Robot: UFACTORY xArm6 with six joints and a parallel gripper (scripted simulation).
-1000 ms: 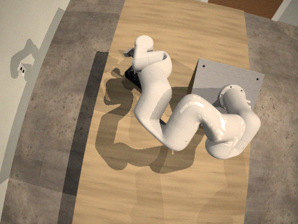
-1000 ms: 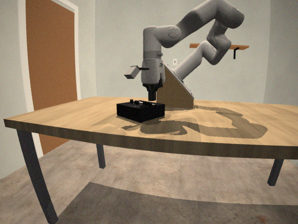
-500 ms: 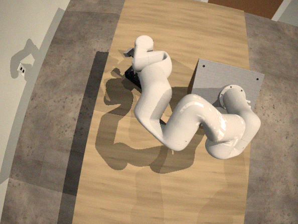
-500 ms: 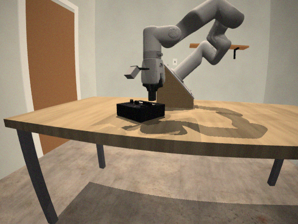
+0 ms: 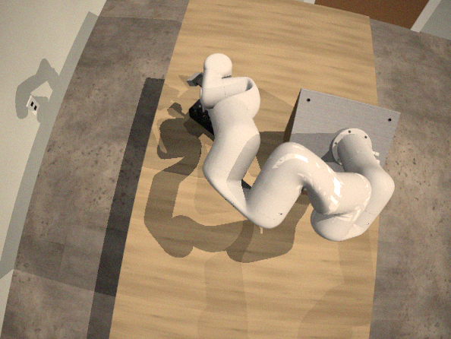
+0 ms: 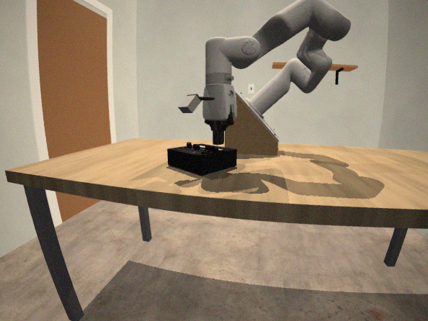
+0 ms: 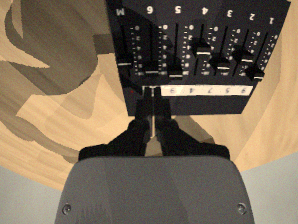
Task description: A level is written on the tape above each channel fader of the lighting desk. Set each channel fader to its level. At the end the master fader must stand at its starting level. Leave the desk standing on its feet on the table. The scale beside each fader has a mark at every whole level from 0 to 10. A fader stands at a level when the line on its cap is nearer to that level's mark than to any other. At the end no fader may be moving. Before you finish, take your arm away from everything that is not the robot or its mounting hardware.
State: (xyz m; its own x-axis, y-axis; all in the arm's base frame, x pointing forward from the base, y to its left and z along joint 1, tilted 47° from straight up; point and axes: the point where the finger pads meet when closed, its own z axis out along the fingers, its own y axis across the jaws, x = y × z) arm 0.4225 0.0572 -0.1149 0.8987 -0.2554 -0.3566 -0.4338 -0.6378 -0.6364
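Observation:
The black lighting desk (image 6: 202,161) (image 5: 198,113) stands on its feet on the wooden table (image 6: 108,169). In the wrist view it shows a master fader (image 7: 125,64) at the left and several channel faders to its right, their caps at different heights. A white tape strip (image 7: 206,91) with small, unreadable figures runs along the desk's near edge. My gripper (image 7: 152,97) (image 6: 218,141) is shut and empty. Its tips point down just over the left end of the tape, in line with the channel 6 fader (image 7: 152,71). In the overhead view the arm hides the gripper.
The arm's wedge-shaped mount (image 6: 252,133) (image 5: 342,114) stands close behind the desk. The wrist camera box (image 6: 189,104) (image 5: 194,79) sticks out to the side of the wrist. The table's left edge (image 5: 152,152) is near the desk.

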